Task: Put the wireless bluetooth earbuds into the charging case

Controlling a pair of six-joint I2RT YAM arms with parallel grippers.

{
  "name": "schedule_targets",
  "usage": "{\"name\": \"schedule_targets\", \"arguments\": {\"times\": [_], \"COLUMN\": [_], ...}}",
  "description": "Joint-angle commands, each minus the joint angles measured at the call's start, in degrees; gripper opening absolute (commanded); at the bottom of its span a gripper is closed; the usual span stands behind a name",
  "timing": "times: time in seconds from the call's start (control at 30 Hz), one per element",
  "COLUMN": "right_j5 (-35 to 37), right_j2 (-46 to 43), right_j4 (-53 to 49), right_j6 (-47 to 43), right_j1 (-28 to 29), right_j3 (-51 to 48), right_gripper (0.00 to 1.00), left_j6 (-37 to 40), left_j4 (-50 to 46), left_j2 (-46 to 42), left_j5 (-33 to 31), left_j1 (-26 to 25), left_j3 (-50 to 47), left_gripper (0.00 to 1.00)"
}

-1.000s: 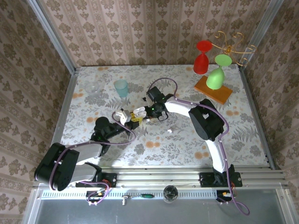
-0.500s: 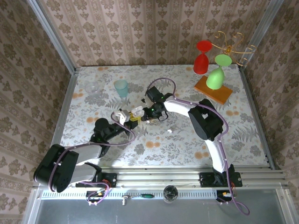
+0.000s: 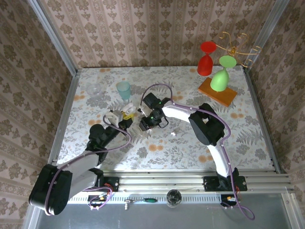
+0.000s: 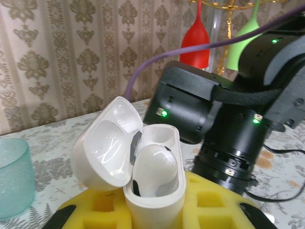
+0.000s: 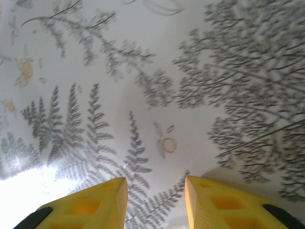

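The white charging case (image 4: 153,191) stands upright between my left gripper's (image 4: 155,207) yellow fingers, which are shut on its body. Its lid (image 4: 107,143) hangs open to the left. One white earbud (image 4: 153,164) sits in the near socket, and the far socket is bare. From above, the left gripper (image 3: 120,116) holds the case (image 3: 114,116) left of centre. My right gripper (image 3: 145,125) points down at the table just right of it, apart from the case. Its fingers (image 5: 88,205) are open over bare cloth. Another earbud (image 3: 173,134) lies on the table further right.
A teal cup (image 3: 123,89) and a small clear glass (image 3: 94,89) stand behind the left gripper. At the back right, red (image 3: 206,59) and green (image 3: 220,76) wine glasses hang over an orange board (image 3: 218,91). The right arm's black wrist (image 4: 228,129) sits close behind the case.
My left gripper has carried the case leftward. The right gripper has come away from the case, turned a little, and its jaws have narrowed.
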Motion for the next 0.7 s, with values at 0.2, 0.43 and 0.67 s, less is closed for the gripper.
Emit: {"name": "schedule_targets", "arguments": {"times": [0.2, 0.43, 0.67], "right_j5": [6.2, 23.4, 21.7], "right_j2": [-9.1, -14.9, -10.0], "right_j4": [5.8, 9.5, 1.8], "right_j6": [5.4, 18.0, 20.6], "right_j1": [0.6, 1.7, 2.7], "right_j3": [-6.8, -13.9, -9.4], "right_gripper": [0.47, 0.50, 0.42], "left_j6": [1.4, 1.7, 2.4], "left_j4": [-4.0, -3.6, -2.8], "left_j2": [-2.7, -2.2, -0.6], "left_j5": [-1.4, -2.9, -2.0], "left_j1": [0.2, 0.2, 0.2], "left_j3": [-0.3, -0.5, -0.6], "left_gripper": [0.00, 0.00, 0.00]}}
